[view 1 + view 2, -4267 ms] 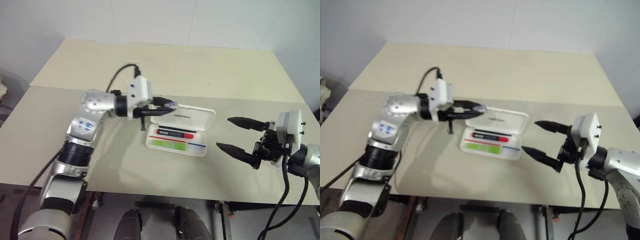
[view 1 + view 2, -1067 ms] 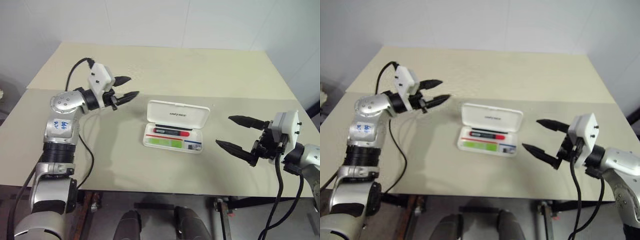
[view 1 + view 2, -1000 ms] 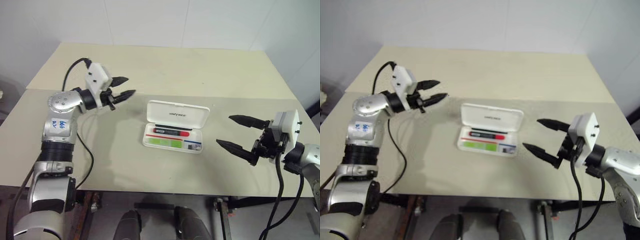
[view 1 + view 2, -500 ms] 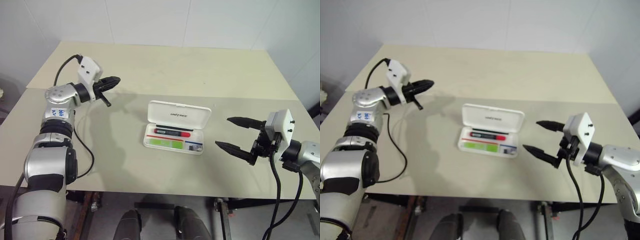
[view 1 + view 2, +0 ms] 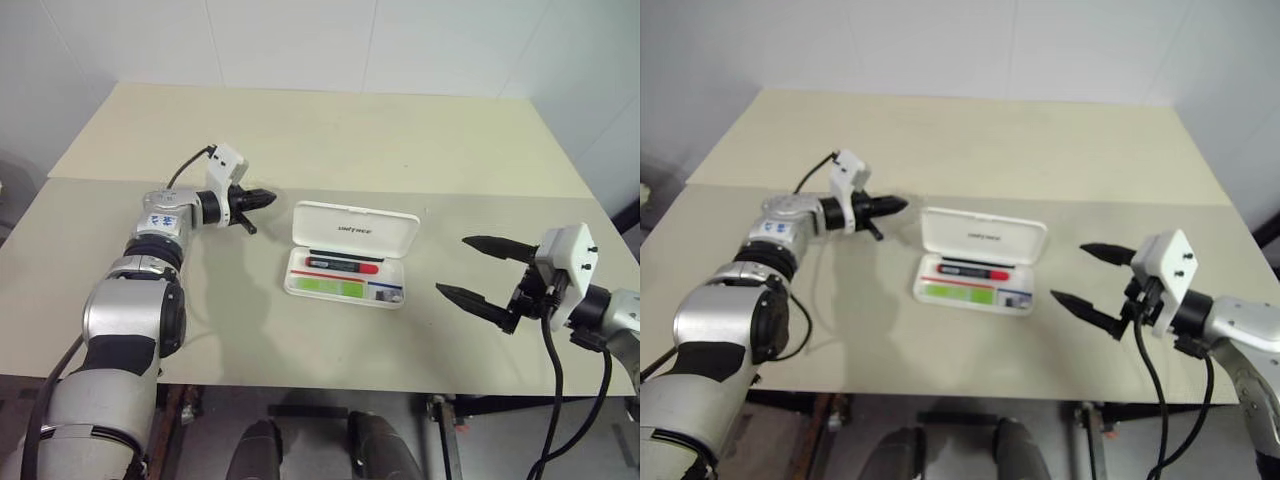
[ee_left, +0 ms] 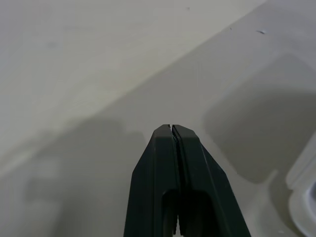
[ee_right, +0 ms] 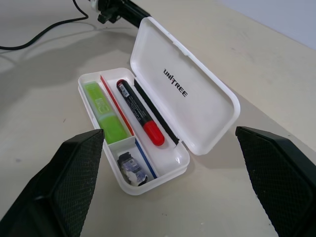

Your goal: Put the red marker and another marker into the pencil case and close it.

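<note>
The white pencil case point(image 5: 398, 300) lies open mid-table, its lid point(image 5: 357, 230) tipped back. Inside it, the red marker point(image 5: 345, 265) lies along the far side and the lime-green highlighter point(image 5: 328, 286) along the near side. The right wrist view shows both, the red marker point(image 7: 140, 113) and the highlighter point(image 7: 103, 111), plus a small grey object point(image 7: 129, 165) in the end compartment. My left gripper point(image 5: 268, 198) is shut on nothing, low over the table, pointing at the lid's left end with a small gap. My right gripper point(image 5: 453, 265) stands open to the right of the case, empty.
The beige table point(image 5: 300, 130) has a seam running across it behind the case. A black cable point(image 5: 185, 170) loops from my left wrist. In the left wrist view a corner of the case point(image 6: 306, 187) shows at the right edge, well to the right of the shut fingers point(image 6: 171, 127).
My left gripper has shut, dropped from up at the far left, and swung in close to the lid's left end. The right arm and the case have stayed put.
</note>
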`<state>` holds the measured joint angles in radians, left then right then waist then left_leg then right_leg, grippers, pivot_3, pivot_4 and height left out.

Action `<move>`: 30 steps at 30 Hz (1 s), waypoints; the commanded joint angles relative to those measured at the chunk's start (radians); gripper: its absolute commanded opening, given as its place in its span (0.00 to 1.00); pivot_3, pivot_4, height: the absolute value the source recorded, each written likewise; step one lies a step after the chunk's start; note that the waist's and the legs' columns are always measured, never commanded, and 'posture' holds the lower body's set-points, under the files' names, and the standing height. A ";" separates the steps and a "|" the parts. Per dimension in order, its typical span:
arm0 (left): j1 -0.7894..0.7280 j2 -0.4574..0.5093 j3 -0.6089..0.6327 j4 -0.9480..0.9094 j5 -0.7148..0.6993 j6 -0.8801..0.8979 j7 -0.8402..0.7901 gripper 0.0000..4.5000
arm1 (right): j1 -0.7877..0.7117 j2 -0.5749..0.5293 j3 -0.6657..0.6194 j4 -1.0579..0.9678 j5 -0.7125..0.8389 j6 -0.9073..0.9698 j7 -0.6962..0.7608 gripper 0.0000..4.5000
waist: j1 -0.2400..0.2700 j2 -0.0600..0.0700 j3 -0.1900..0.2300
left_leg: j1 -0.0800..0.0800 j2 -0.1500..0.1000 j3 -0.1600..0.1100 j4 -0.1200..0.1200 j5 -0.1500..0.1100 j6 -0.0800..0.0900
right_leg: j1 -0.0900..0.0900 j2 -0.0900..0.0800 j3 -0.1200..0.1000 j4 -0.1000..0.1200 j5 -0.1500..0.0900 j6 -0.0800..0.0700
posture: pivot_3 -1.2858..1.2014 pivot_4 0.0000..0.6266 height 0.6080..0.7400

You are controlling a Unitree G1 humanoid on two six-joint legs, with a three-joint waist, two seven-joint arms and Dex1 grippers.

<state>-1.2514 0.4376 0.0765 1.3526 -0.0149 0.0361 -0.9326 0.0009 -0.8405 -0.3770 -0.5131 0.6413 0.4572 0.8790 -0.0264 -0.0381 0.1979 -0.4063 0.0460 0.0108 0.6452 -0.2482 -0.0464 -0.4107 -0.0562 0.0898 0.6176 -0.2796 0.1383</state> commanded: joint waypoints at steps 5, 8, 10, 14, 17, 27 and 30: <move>-0.066 -0.039 0.086 -0.008 -0.047 0.093 -0.068 0.01 | 0.024 0.022 -0.112 -0.039 0.098 -0.001 -0.008 1.00 | -0.001 -0.001 0.001 | 0.000 0.000 0.000 0.000 0.000 0.000 | 0.000 0.000 0.000 0.000 0.000 0.000 | 0.52 0.24 1.00; -0.076 -0.056 0.117 -0.008 -0.061 0.116 -0.079 0.01 | 0.024 0.030 -0.128 -0.033 0.136 -0.002 0.004 1.00 | -0.001 -0.002 0.001 | 0.000 0.000 0.000 0.000 0.000 0.000 | 0.000 0.000 0.000 0.000 0.000 0.000 | 0.52 0.24 1.00; -0.080 -0.066 0.124 -0.009 -0.060 0.123 -0.098 0.01 | 0.020 0.034 -0.137 -0.032 0.163 -0.002 0.004 1.00 | -0.001 -0.002 0.001 | 0.000 0.000 0.000 0.000 0.000 0.000 | 0.000 0.000 0.000 0.000 0.000 0.000 | 0.52 0.24 1.00; -0.091 -0.086 0.118 -0.014 -0.051 0.141 -0.188 0.01 | 0.013 0.027 -0.137 -0.026 0.171 -0.001 -0.005 1.00 | 0.000 -0.002 0.001 | 0.000 0.000 0.000 0.000 0.000 0.000 | 0.000 0.000 0.000 0.000 0.000 0.000 | 0.52 0.24 1.00; -0.094 -0.096 0.093 -0.019 -0.036 0.170 -0.284 0.01 | 0.021 0.025 -0.135 -0.024 0.159 -0.007 -0.006 1.00 | -0.001 -0.002 0.001 | 0.000 0.000 0.000 0.000 0.000 0.000 | 0.000 0.000 0.000 0.000 0.000 0.000 | 0.52 0.24 1.00; -0.071 -0.111 -0.064 -0.055 0.041 0.242 -0.602 0.01 | 0.028 0.031 -0.121 -0.019 0.134 -0.017 -0.016 1.00 | -0.001 -0.002 0.001 | 0.000 0.000 0.000 0.000 0.000 0.000 | 0.000 0.000 0.000 0.000 -0.001 -0.001 | 0.52 0.24 1.00; -0.051 -0.131 -0.115 -0.062 0.080 0.240 -0.538 0.01 | 0.020 0.035 -0.107 -0.011 0.122 -0.022 -0.015 1.00 | -0.001 -0.002 0.001 | 0.000 0.000 -0.001 0.000 0.000 0.000 | 0.000 0.000 0.000 0.000 -0.001 -0.001 | 0.52 0.24 1.00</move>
<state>-1.3133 0.3185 -0.0144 1.3242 0.0437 0.2815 -1.4842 0.0275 -0.8116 -0.4778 -0.5170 0.7659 0.4574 0.8666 -0.0271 -0.0399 0.1990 -0.4062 0.0460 0.0102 0.6454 -0.2484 -0.0464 -0.4106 -0.0563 0.0900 0.6176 -0.2802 0.1372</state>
